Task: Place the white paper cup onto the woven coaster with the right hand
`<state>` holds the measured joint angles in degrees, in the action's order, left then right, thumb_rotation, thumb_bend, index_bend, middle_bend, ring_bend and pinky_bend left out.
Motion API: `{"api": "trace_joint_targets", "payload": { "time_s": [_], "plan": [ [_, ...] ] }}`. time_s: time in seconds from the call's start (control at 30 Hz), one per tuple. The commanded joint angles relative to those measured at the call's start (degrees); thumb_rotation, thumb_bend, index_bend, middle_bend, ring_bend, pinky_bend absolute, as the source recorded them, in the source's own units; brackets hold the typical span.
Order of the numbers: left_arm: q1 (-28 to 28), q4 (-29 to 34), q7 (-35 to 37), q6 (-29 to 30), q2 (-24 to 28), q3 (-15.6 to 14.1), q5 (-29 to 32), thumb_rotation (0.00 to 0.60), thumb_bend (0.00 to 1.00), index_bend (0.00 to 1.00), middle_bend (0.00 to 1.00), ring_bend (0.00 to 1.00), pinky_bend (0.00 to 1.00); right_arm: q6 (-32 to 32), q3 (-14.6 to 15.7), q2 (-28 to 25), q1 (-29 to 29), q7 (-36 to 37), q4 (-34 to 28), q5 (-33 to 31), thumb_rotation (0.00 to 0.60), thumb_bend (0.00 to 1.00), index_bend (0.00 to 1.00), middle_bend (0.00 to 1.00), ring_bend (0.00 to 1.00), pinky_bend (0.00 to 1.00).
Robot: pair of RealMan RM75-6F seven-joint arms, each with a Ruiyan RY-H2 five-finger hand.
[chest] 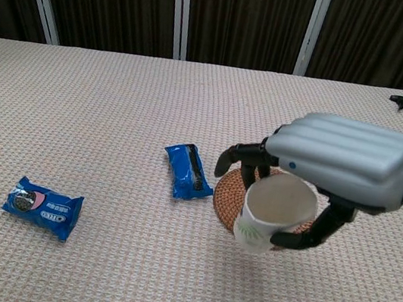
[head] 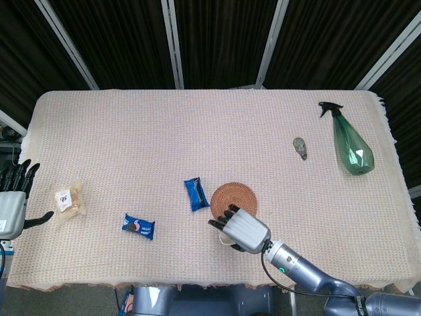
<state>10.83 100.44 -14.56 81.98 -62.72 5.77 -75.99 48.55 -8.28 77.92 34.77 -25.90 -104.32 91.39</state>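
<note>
Rectangular table covered by a beige waffle-weave cloth [head: 197,131], fringe along its right and near edges; cloth fills most of the head view and the whole lower part of the chest view; behind the table's far edge a wall of dark vertical-pleated curtain [head: 217,39], split by pale grey metal uprights [head: 172,43] that fan outward in the head view; even diffuse light, soft shadows only.

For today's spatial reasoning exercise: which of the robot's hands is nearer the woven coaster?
Right. The right hand, holding the white paper cup, hovers at the woven coaster's near edge; the left hand sits at the table's far-left edge.
</note>
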Motion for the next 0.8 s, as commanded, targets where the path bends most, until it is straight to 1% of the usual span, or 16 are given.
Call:
{"api": "trace_joint_targets", "payload": {
  "time_s": [0.03, 0.17, 0.23, 0.3, 0.47, 0.8],
  "plan": [
    [0.06, 0.16, 0.24, -0.26, 0.18, 0.04, 0.08, 0.600, 0.00, 0.00, 0.00, 0.00, 0.00, -1.15, -4.54, -0.78, 1.87, -1.71, 1.98, -9.24, 0.600, 0.18, 0.23, 0.40, 0.37, 0.31],
    [0.18, 0.24, 0.78, -0.92, 0.52, 0.10, 0.39, 0.600, 0.00, 0.00, 0.00, 0.00, 0.00, -2.24, -5.92, 0.31, 3.04, -2.48, 5.10, -17.49, 0.600, 0.19, 0.23, 0.40, 0.37, 0.31],
    [0.36, 0.11, 0.92, -1.44, 0.55, 0.18, 0.75, 0.600, 0.00, 0.00, 0.00, 0.00, 0.00, -2.63, -5.95, 0.80, 3.58, -2.78, 6.43, -20.93, 0.600, 0.19, 0.23, 0.40, 0.37, 0.31],
    [0.51, 0.07, 1.02, -1.92, 0.58, 0.21, 1.04, 0.600, 0.00, 0.00, 0.00, 0.00, 0.00, -2.64, -5.69, 1.10, 4.02, -3.31, 7.28, -22.69, 0.600, 0.19, 0.23, 0.40, 0.37, 0.31],
    [0.68, 0.29, 0.89, -2.41, 0.63, 0.26, 1.40, 0.600, 0.00, 0.00, 0.00, 0.00, 0.00, -1.94, -4.55, 1.63, 5.05, -4.13, 7.51, -25.11, 0.600, 0.19, 0.23, 0.40, 0.37, 0.31],
    [0.33, 0.66, 0.11, -1.67, 0.51, 0.02, 0.96, 0.600, 0.00, 0.00, 0.00, 0.00, 0.00, 0.07, -2.52, 4.31, 6.78, -5.75, 9.18, -26.64, 0.600, 0.19, 0.23, 0.40, 0.37, 0.31]
  ]
}}
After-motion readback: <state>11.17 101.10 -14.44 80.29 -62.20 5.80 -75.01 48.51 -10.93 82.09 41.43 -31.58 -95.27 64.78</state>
